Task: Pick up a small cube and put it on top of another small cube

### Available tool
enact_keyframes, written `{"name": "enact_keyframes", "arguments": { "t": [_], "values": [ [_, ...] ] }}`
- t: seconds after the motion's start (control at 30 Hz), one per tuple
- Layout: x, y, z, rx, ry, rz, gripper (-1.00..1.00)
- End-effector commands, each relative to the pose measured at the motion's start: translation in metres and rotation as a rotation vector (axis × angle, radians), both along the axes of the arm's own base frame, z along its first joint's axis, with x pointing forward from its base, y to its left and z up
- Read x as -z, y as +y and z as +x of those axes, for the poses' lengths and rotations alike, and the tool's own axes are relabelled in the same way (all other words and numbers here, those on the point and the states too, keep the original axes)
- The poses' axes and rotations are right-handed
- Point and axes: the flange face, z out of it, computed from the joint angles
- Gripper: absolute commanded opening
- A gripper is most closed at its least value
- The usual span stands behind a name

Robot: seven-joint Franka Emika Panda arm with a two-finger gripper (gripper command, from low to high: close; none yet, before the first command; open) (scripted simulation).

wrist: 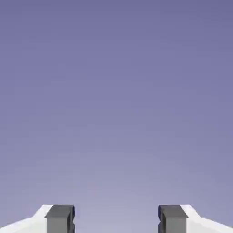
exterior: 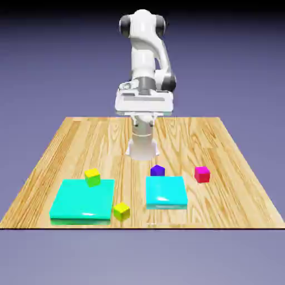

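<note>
While a white Franka Panda arm (exterior: 143, 47) stands over the far side of a wood-grain table (exterior: 222, 206), its two-finger gripper (wrist: 116, 219) hangs wide apart, nothing between the tips. Four small cubes are candidates for the stack, and the order to put one on another does not say which: a magenta cube (exterior: 202, 174) at the exterior view's right, a blue-violet cube (exterior: 157, 170) partly hidden at the far edge of a cyan slab (exterior: 166, 192), a yellow cube (exterior: 122, 211) near the front between the slabs, and a yellow-green cube (exterior: 92, 178) that appears to rest on the far edge of a broad turquoise slab (exterior: 83, 201) at the exterior view's left. The cubes look rigid and probably light, unlikely to crush under a moderate squeeze, though smooth faces could slip if pinched off center. Two opposite upright sides, taken at mid-height with the fingers squared to them, would be the likely hold, leaving the underside free for stacking. The magenta cube, well apart from both slabs, seems to offer the roomiest approach; the blue-violet and yellow ones would call for care beside the slab edges.
</note>
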Motion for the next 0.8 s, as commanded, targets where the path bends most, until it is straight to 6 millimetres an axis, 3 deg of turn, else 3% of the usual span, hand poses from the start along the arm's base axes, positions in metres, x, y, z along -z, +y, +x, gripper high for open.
{"name": "enact_keyframes", "arguments": {
  "t": [0.0, 0.1, 0.23, 0.33, 0.47, 0.6, 0.67, 0.77],
  "values": [
    [0.014, 0.021, 0.003, -0.071, 0.056, -0.045, 0.00],
    [0.057, 0.084, 0.003, -0.288, 0.217, -0.184, 0.00],
    [0.115, 0.162, -0.019, -0.582, 0.409, -0.378, 0.00],
    [0.157, 0.213, -0.050, -0.803, 0.536, -0.532, 0.00],
    [0.209, 0.270, -0.106, -1.096, 0.680, -0.747, 0.00],
    [0.254, 0.311, -0.174, -1.384, 0.790, -0.972, 0.00],
    [0.255, 0.312, -0.176, -1.395, 0.794, -0.980, 0.00],
    [0.294, 0.301, -0.172, -1.392, 0.792, -0.982, 0.00]
  ]
}}
